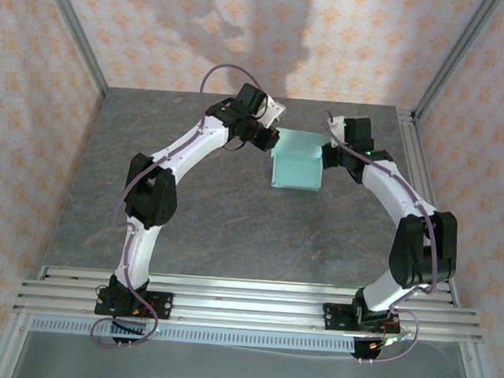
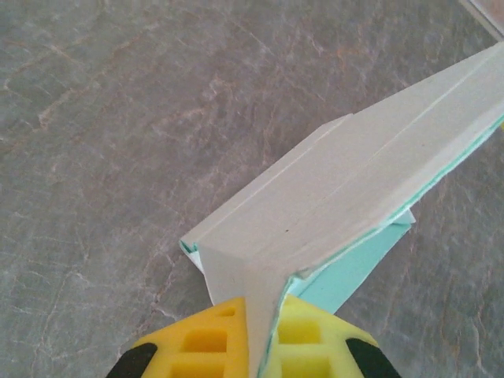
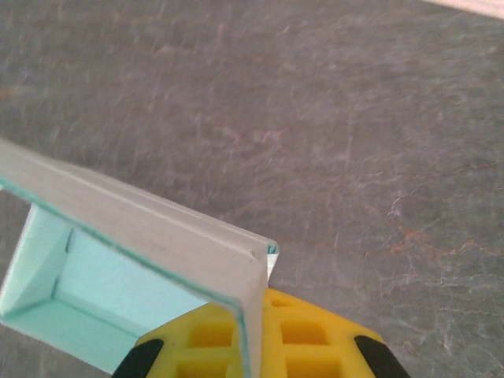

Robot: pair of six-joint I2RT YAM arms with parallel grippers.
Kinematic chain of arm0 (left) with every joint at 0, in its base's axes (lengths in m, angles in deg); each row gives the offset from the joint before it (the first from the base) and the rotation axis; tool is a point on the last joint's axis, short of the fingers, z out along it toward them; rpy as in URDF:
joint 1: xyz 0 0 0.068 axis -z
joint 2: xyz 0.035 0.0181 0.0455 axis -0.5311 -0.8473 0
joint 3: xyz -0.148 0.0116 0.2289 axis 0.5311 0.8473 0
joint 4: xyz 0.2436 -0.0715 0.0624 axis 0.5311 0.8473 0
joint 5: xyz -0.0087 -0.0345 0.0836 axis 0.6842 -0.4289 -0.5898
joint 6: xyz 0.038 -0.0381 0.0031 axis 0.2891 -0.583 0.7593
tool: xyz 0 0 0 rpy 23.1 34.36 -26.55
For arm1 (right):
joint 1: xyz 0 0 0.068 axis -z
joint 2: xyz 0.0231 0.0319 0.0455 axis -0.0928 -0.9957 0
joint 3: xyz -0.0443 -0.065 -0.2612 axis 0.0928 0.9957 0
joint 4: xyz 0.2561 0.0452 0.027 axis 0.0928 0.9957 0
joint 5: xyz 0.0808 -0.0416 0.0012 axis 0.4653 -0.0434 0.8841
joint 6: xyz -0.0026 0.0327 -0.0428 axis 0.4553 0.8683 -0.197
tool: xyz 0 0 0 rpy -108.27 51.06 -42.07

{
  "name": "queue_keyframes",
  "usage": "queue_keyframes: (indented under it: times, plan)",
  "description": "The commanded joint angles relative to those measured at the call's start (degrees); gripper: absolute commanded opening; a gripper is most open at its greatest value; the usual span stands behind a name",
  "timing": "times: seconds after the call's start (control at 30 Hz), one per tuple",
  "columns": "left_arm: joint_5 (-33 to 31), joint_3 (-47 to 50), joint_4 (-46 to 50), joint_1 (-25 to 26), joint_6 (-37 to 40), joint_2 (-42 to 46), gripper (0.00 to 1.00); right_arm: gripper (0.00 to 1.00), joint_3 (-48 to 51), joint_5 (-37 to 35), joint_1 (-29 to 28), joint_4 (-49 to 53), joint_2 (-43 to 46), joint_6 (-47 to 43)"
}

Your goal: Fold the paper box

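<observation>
**Two Grippers Pinch the Green Box**

In the top view, the box [image 1: 297, 160] is a little above the middle of the frame. It is over the far part of the grey table [image 1: 223, 230]. The box is pale green and looks partly folded, with some sides standing up. The two arms [image 1: 162, 178] bend in toward it, one from each side.

The left gripper [image 1: 271, 140] is at the left edge of the box. The right gripper [image 1: 327, 154] is at the right edge. The box is between them.

In the left wrist view, the left gripper [image 2: 264, 319] is at the bottom of the frame. Its yellow pads [image 2: 209, 342] are squeezed tight on a thin bit of card. From there the box [image 2: 339, 189] runs up to the upper right corner. Its outside is grey-white and its inside is green.

In the right wrist view, the right gripper [image 3: 256, 331] is at the bottom of the frame too. Its yellow pads [image 3: 311, 342] are pressed together on a thin edge of card. The box [image 3: 118, 276] goes off to the left side. You can see its green inside at the lower left, with a small flap folded in.

So both grippers are clamped on the box, one on each side. I cannot tell if the bottom of the box touches the table.
</observation>
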Motion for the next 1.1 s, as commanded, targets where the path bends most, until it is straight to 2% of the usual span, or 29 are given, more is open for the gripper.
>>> queue_keyframes:
  times: [0.0, 0.1, 0.27, 0.53, 0.63, 0.8, 0.97, 1.07]
  plan:
    - [-1.8, 1.8, -6.2, 1.0, -6.6, 0.8, 0.00, 0.00, 2.5, -6.4, -3.3, -15.4, 2.9, 7.9]
    - [-3.9, 3.5, -9.8, 1.2, -9.4, 1.1, 0.00, 0.00, 5.1, -12.8, -5.5, -20.3, 2.8, 10.5]
    - [-7.2, 5.5, -14.4, 1.5, -13.0, 0.7, 0.00, 0.00, 8.5, -19.0, -7.4, -26.6, 2.2, 14.7]
    - [-7.6, 5.1, -14.4, 1.8, -12.8, -0.7, 0.00, 0.00, 10.4, -18.4, -7.6, -30.8, 0.0, 14.6]
    - [-8.6, 4.5, -12.1, 1.3, -9.2, 0.4, 0.12, 0.00, 9.7, -16.3, -7.7, -29.3, -0.2, 11.9]
    - [-5.7, 2.1, -4.4, -1.6, -2.1, 2.7, 0.44, 0.00, 6.5, -7.9, -6.2, -21.7, 0.0, 6.5]
    - [-0.5, 1.3, 4.1, -4.8, 6.5, 5.2, 0.61, 0.00, 1.5, 2.8, -3.7, -10.1, -0.3, 0.7]
    - [3.1, 2.5, 8.1, -6.6, 10.1, 7.5, 0.67, 0.00, -2.6, 6.2, -2.4, -1.4, -1.3, -2.1]
